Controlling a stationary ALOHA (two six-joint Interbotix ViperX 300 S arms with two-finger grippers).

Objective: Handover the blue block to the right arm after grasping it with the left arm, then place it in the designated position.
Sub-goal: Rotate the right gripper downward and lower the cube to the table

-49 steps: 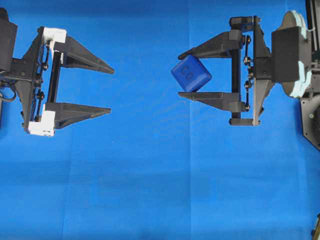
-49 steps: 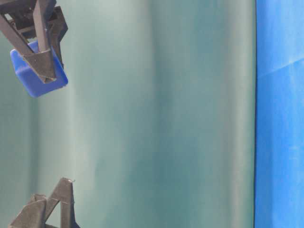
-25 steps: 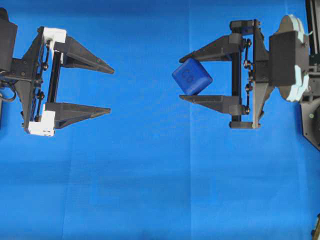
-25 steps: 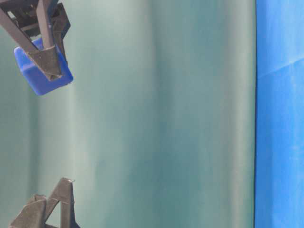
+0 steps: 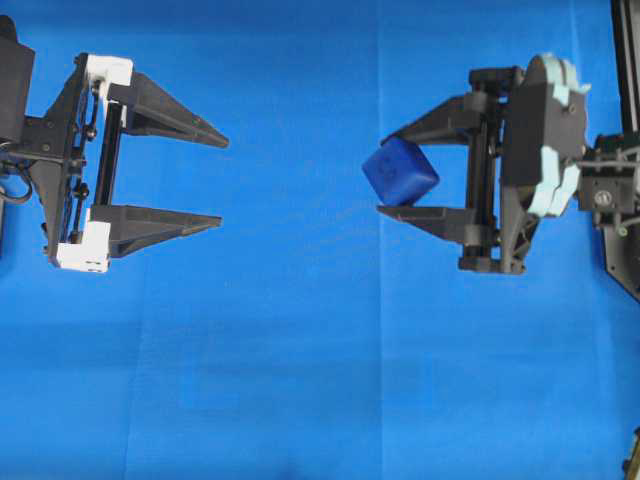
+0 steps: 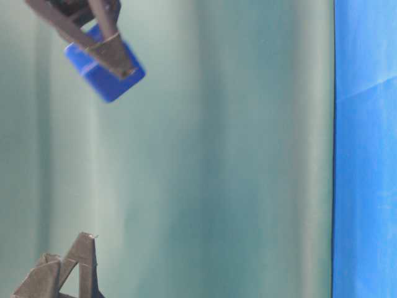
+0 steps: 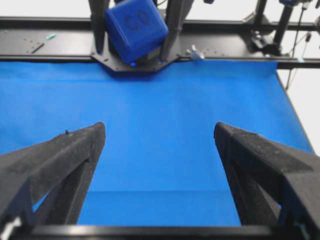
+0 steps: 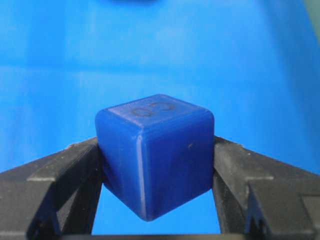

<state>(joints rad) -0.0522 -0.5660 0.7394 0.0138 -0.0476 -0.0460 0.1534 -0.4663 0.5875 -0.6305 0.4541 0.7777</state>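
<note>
The blue block (image 5: 400,172) is a small dark blue cube with two printed characters on one face, held tilted above the bright blue cloth. My right gripper (image 5: 384,173) is shut on it, one black finger on each side. The right wrist view shows the blue block (image 8: 157,155) wedged corner-down between the fingers (image 8: 70,170). My left gripper (image 5: 222,180), with white base pieces, stands wide open at the left with nothing in it. From the left wrist view the blue block (image 7: 135,27) hangs far ahead of the left gripper (image 7: 160,132). In the table-level view the blue block (image 6: 102,71) is at the top left.
Blue cloth (image 5: 320,380) covers the whole table. A black frame rail (image 7: 225,47) runs along its far edge, with the right arm's base (image 5: 620,200) at the right. A teal backdrop (image 6: 236,155) fills the table-level view.
My right gripper has drawn back to the right with the block and pitched over, bringing it nearer the cloth. The left gripper has not moved.
</note>
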